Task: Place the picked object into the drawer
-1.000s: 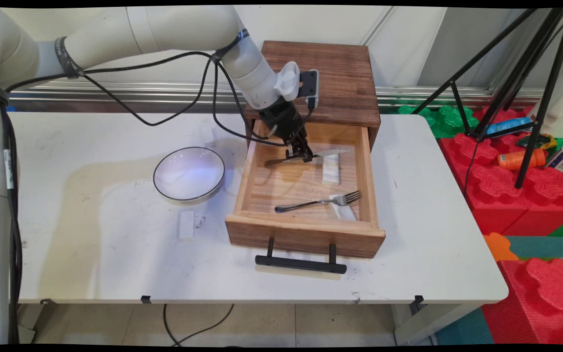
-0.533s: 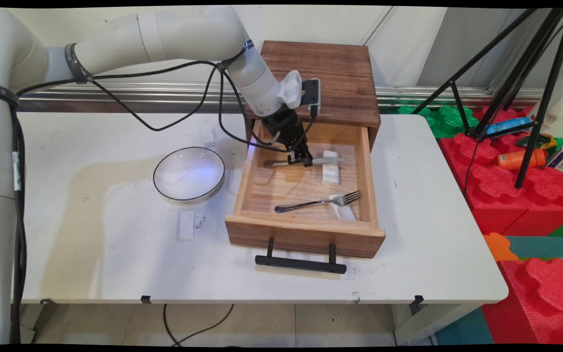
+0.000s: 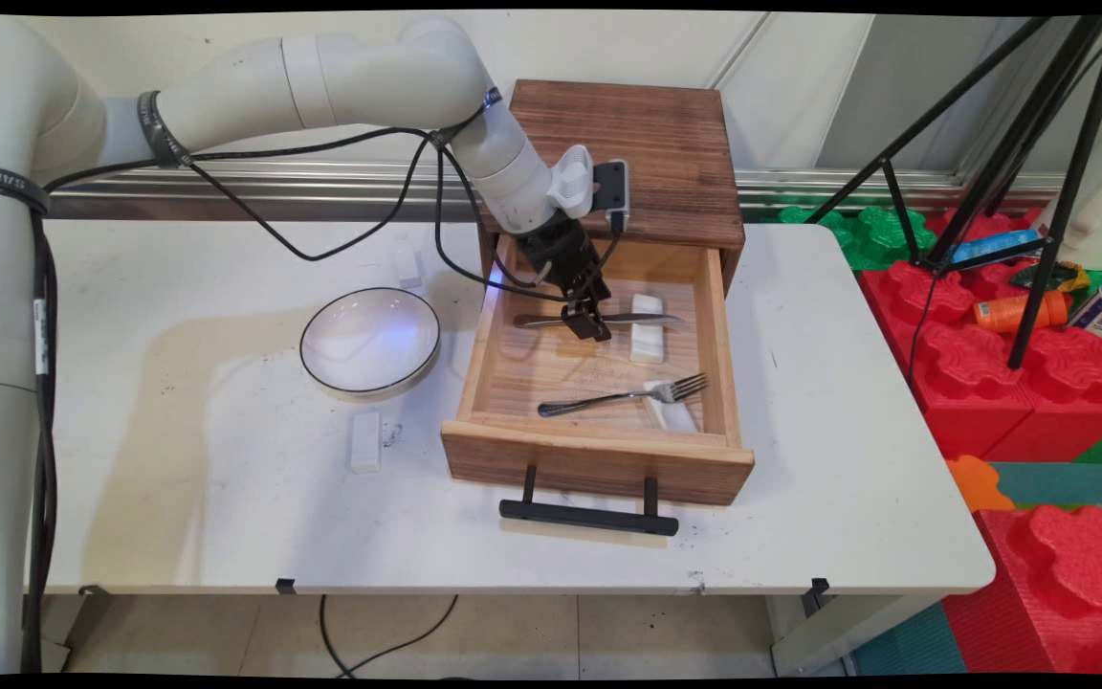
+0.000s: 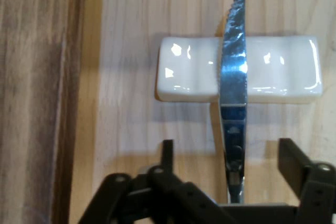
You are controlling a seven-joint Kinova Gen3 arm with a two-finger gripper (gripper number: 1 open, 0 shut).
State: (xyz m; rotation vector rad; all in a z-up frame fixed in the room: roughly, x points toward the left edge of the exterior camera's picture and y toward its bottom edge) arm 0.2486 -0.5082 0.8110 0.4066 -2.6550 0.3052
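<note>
A steel knife (image 3: 647, 318) lies across a white ceramic rest (image 3: 647, 343) at the back of the open wooden drawer (image 3: 599, 459). In the hand view its serrated blade (image 4: 233, 72) crosses the middle of the rest (image 4: 189, 77). My gripper (image 3: 591, 328) hangs just over the knife's handle and is open. Both fingers (image 4: 168, 153) stand clear of the handle, one on each side. Nearer the drawer's front, a fork (image 3: 623, 394) lies with its tines on a second white rest (image 3: 671, 413).
A white bowl (image 3: 369, 340) with a dark rim sits on the table left of the drawer. A loose white rest (image 3: 365, 441) lies in front of it, and another (image 3: 406, 263) behind it. The drawer's black handle (image 3: 589, 517) juts toward the table's near edge.
The gripper came down and slightly right with the tilted knife, laid its blade on the rest, and opened its fingers off the handle.
</note>
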